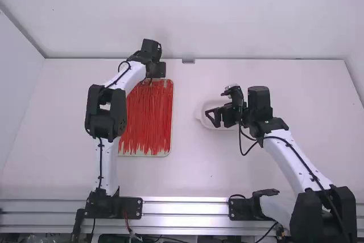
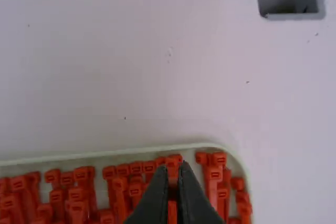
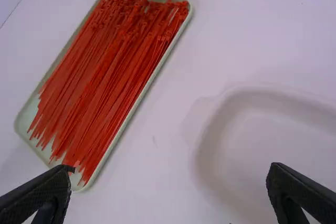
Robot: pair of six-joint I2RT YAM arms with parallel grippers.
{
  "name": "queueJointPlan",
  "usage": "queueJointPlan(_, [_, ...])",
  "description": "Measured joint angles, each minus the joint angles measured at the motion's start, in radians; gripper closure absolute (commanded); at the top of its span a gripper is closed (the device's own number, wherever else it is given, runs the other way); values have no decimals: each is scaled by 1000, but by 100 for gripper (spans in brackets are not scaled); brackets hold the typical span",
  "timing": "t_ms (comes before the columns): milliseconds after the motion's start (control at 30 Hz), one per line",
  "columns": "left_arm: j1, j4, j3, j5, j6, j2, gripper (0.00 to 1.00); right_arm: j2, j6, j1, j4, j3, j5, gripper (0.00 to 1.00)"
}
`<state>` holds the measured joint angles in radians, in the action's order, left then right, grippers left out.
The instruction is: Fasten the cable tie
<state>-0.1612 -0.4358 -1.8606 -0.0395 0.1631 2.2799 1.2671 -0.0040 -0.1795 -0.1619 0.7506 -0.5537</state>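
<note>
Left jaws grip one cable tie (image 2: 173, 162) at the tray (image 2: 105, 153) rim; right jaws gape wide.

White table (image 1: 267, 83) is filling most of the space, w/ white walls behind and at the sides. Pale green tray (image 3: 21, 121) is lying lengthwise left of ctr. Shallow white bin (image 3: 262, 129) is sitting to its right, apart from it. Small grey bracket (image 2: 294, 3) is standing at the far edge. Alu rail (image 1: 182, 206) is running along the near edge.
</note>
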Motion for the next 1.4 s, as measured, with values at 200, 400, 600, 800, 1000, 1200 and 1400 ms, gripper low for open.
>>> queueJointPlan(200, [0,-109,-129,0,14,0,98,0,1,0,2,0,-1,0])
queueJointPlan(400, [0,-156,-167,0,23,-37,98,0,0,0,28,0,-47,0])
queueJointPlan(600, [0,-182,-167,0,25,-124,98,0,0,0,31,0,-66,0])
queueJointPlan(800, [0,-196,-167,0,24,-225,98,0,0,0,31,0,-68,0])
queueJointPlan(1000, [0,-222,-167,0,24,-309,98,0,1,0,31,0,-68,0])
queueJointPlan(1200, [0,-225,-123,23,24,-417,98,0,0,0,31,0,-68,0])
queueJointPlan(1400, [-1,-131,38,45,21,-551,98,0,0,0,32,0,-74,0])
